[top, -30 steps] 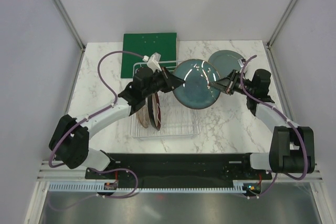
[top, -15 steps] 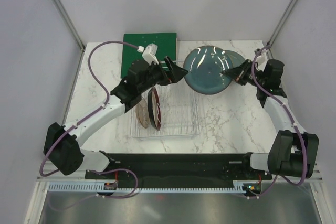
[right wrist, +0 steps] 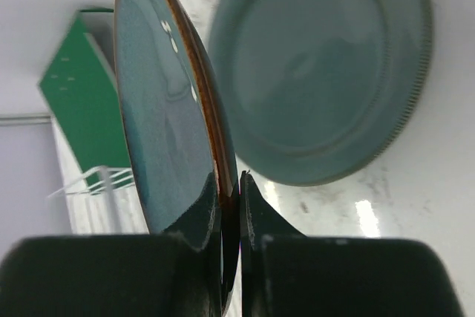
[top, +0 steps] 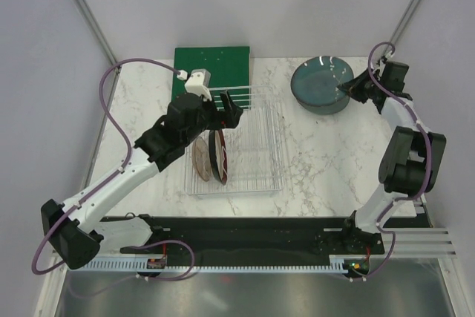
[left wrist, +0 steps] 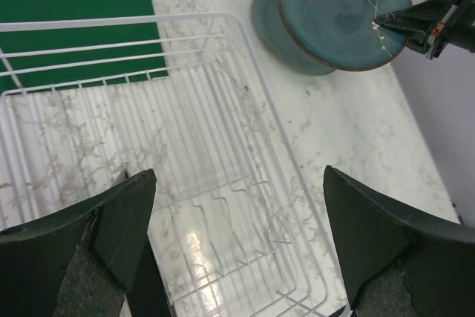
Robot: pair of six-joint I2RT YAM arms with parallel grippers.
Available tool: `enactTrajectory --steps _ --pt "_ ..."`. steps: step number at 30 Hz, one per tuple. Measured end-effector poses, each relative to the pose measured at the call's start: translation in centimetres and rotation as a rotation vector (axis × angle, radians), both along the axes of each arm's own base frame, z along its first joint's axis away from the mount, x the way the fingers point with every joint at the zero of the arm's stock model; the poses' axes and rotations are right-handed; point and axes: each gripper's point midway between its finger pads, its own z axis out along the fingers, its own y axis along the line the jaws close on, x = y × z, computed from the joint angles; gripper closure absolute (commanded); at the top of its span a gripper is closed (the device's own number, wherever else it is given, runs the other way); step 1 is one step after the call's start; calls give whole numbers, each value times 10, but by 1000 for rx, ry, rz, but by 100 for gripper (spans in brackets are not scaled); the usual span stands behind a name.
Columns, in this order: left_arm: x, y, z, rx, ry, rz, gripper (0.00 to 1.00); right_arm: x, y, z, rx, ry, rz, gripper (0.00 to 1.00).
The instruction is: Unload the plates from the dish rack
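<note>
You are holding the dark teal plate (right wrist: pixel 159 131) tilted just above the pale plate (right wrist: pixel 326 64) on the bench (top: pixel 326 161), with your right tool (right wrist: pixel 231 183) pinching its rim, probably to stack it. The maroon-rimmed plate (top: pixel 220 155) is waiting upright in the dish rack (top: pixel 252 154), so your left tool (left wrist: pixel 237 220) is hovering spread above.

top external: high behind arm bases, looking down, far | left wrist: over dish rack (left wrist: pixel 111 21), facing 1 o'clock, mid-range | right wrist: facing 9 o'clock, close on dark teal plate (right wrist: pixel 159 124) | all share rack, plate
</note>
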Motion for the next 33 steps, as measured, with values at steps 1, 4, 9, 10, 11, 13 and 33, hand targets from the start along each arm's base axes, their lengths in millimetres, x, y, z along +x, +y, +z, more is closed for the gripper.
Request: enactTrajectory --steps 1,4,9,10,11,13,33 --pt "-2 3 -4 25 5 8 0 4 -4 -17 1 43 -12 100" --pt "-7 8 -11 84 12 25 0 10 -13 -67 6 167 -38 100" --pt "-18 9 -14 132 3 26 0 18 -21 -102 19 257 -56 100" --pt "-20 10 -14 141 0 27 0 24 -24 -100 11 247 -57 100" --pt "-21 10 -14 146 -1 29 0 29 -27 -98 1 237 -62 100" --pt "-22 11 -15 160 -3 33 0 40 -30 -93 -8 213 -62 100" --pt "-30 29 -16 231 -9 65 0 58 -35 -121 31 240 -57 32"
